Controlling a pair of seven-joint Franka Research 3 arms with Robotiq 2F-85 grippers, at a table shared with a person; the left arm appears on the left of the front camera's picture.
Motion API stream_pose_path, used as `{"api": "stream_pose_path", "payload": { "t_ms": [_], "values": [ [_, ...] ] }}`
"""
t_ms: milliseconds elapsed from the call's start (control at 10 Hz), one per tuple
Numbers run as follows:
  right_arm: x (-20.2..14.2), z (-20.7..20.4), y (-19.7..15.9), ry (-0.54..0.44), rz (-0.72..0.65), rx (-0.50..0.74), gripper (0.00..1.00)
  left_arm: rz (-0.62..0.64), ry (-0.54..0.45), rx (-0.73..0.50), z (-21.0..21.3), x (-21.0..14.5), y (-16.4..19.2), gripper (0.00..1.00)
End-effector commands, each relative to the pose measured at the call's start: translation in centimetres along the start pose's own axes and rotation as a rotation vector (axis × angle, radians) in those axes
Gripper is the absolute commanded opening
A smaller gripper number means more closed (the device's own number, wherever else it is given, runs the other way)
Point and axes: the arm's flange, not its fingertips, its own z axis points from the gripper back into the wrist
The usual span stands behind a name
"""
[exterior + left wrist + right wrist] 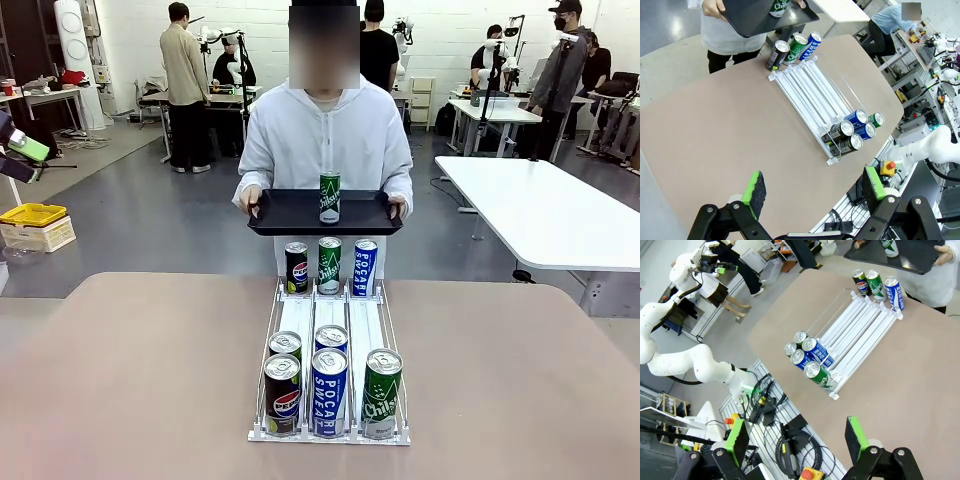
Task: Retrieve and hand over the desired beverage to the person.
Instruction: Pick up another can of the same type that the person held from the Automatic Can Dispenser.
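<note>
Far beyond left tool, green can on tray

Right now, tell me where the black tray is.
Front view, far middle: the person holds the black tray just beyond and above the rack's three far cans, one green can standing on it.

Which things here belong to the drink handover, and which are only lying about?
Job in hand: person; tray with green can; rack; cans in the rack; left gripper and right gripper, both open.

Lying about: yellow bin; white table; bystanders behind.
</note>
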Motion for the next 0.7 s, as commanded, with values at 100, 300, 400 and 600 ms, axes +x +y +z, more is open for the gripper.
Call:
{"api": "stream_pose_path", "payload": {
  "t_ms": [100,300,400,600],
  "values": [
    [0.2,-0.1,0.0,-0.018,0.014,0.027,1.0,-0.014,-0.014,-0.02,0.0,0.0,0.1,1.0],
    [0.2,-0.1,0.0,-0.018,0.014,0.027,1.0,-0.014,-0.014,-0.02,0.0,0.0,0.1,1.0],
    [0.2,-0.1,0.0,-0.018,0.014,0.027,1.0,-0.014,-0.014,-0.02,0.0,0.0,0.1,1.0],
    [0.2,-0.1,0.0,-0.018,0.014,0.027,1.0,-0.078,0.117,-0.016,-2.4,1.4,-2.4,1.0]
  ]
}}
